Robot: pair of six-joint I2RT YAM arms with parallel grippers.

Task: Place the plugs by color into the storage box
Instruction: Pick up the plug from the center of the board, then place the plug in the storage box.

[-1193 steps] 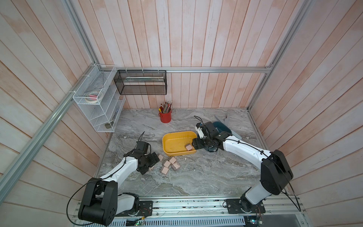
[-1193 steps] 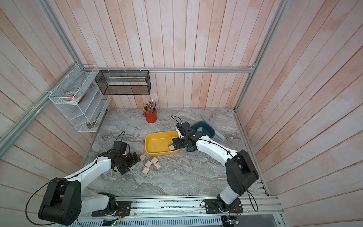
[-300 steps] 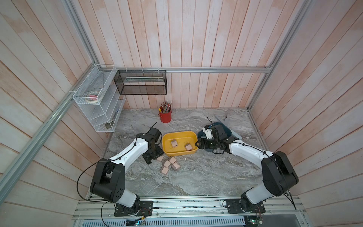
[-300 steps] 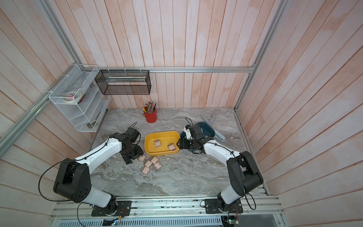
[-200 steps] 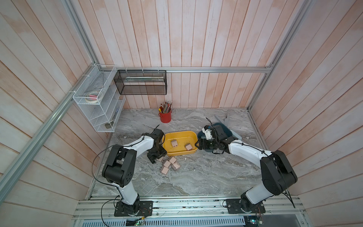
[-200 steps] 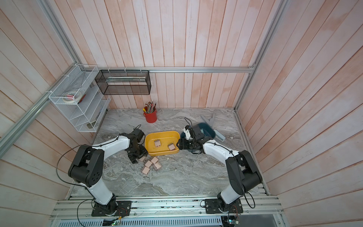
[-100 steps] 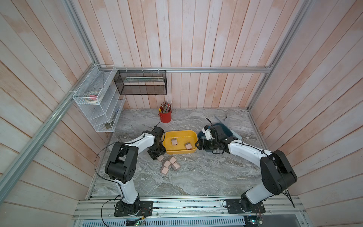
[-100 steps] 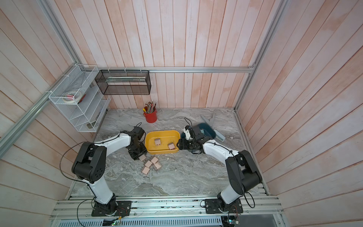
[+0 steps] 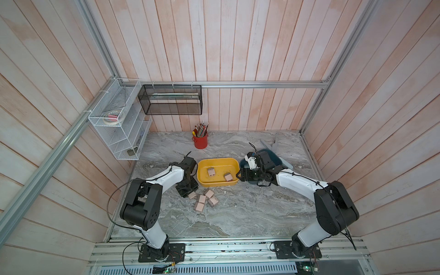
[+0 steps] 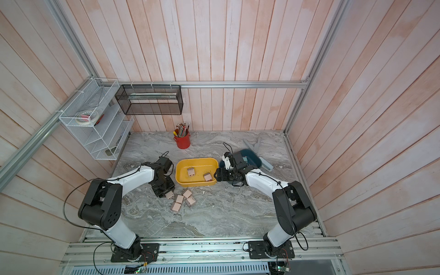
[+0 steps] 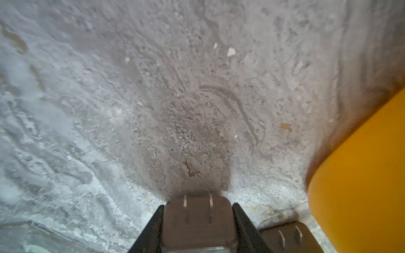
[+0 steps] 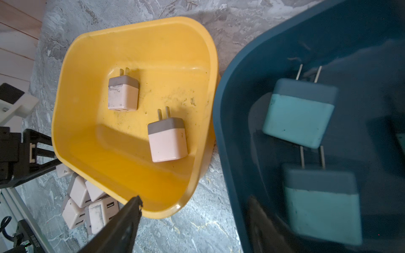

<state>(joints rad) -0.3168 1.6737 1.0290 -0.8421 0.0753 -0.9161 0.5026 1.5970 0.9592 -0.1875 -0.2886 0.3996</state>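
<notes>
Two plugs (image 9: 211, 172) lie in the left tub (image 9: 217, 183); loose plugs (image 9: 202, 198) before it.

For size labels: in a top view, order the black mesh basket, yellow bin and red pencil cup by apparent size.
black mesh basket
yellow bin
red pencil cup
The basket hangs nearer the camera, so its lead is unsure.

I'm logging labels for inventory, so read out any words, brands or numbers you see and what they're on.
Nothing can be read for certain.
White lettering on a black part in the right wrist view: too small and tilted to read.
Pink plugs, teal plugs, yellow bin, blue bin: no markings visible.
</notes>
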